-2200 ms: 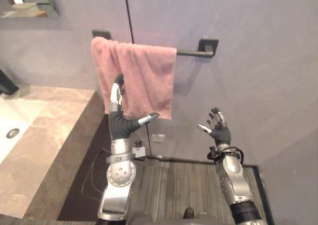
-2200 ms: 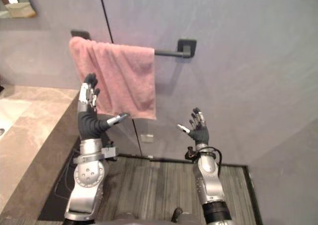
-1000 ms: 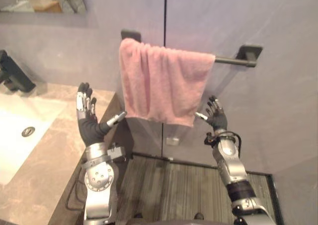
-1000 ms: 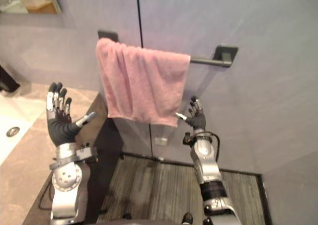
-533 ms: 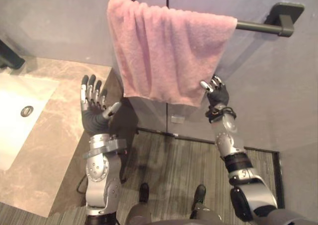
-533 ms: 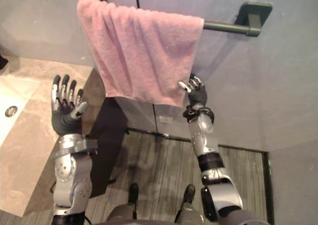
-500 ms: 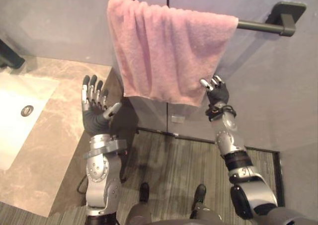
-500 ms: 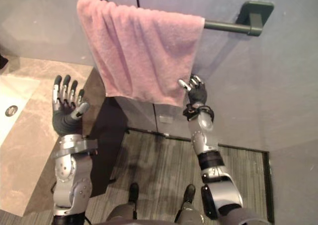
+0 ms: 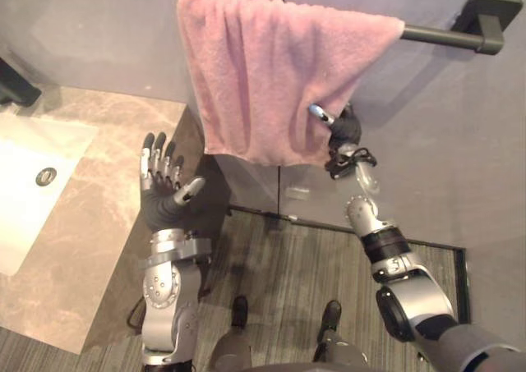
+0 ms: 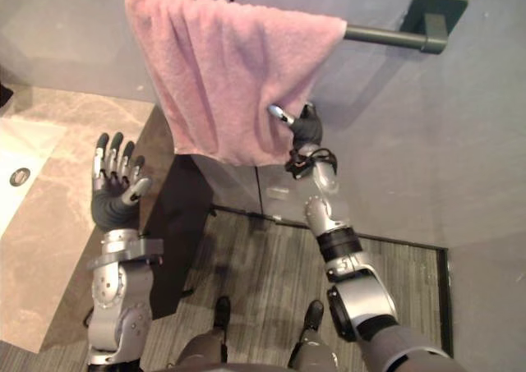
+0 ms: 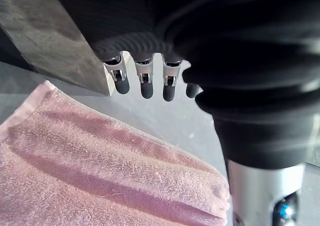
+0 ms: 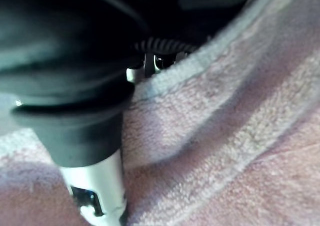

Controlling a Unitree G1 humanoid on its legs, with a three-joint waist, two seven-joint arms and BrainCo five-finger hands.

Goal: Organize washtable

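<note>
A pink towel (image 9: 271, 68) hangs folded over a dark wall bar (image 9: 448, 35), bunched toward the bar's left end. My right hand (image 9: 345, 130) is raised at the towel's lower right edge, with its thumb lying over the front of the cloth and the rest tucked behind the hem. The right wrist view has the towel's hem (image 12: 225, 111) right against the hand (image 12: 75, 86). My left hand (image 9: 163, 199) is open, palm up, held over the counter's edge left of and below the towel, touching nothing. Its straight fingers (image 11: 142, 84) point toward the towel (image 11: 100, 171).
A marble counter (image 9: 90, 224) runs along the left with a white sink (image 9: 20, 199) and a black faucet (image 9: 12, 89). A grey wall stands behind the towel, with a small outlet (image 9: 297, 193) low on it. Striped wood floor (image 9: 288, 273) lies below.
My right hand has moved left, from just beside the towel's lower corner onto its lower right edge. The left hand has stayed open, clearly lower.
</note>
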